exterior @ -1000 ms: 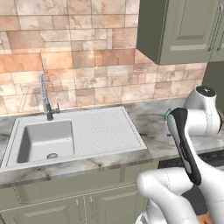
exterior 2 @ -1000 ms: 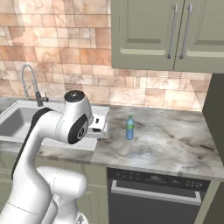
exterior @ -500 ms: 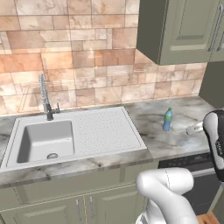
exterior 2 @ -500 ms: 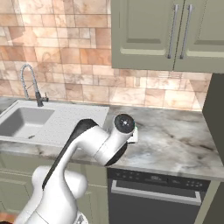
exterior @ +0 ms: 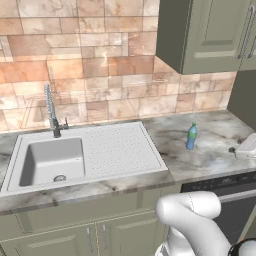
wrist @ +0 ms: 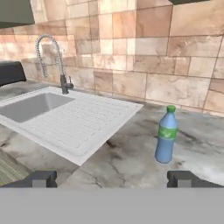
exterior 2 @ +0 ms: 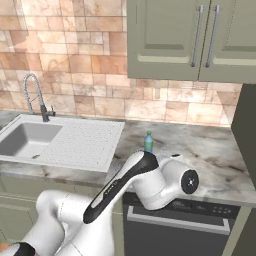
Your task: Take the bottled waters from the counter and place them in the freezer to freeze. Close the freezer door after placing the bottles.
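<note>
Tool point(wrist: 111, 178) released, held low at counter point(wrist: 131, 162) edge, facing upright blue bottle point(wrist: 166, 134).

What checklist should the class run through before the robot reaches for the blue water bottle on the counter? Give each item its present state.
1. Blue bottle upright on the counter, green cap on: ok.
2. Tool open, nothing between its fingertips: ok.
3. Bottle in line with the tool: not ok; it stands right of centre in the hand view.
4. Space around the bottle free of the sink: ok, it stands apart on bare stone.
5. Second, clear bottle located: cannot tell.
6. Freezer door open and ready: cannot tell.
</note>
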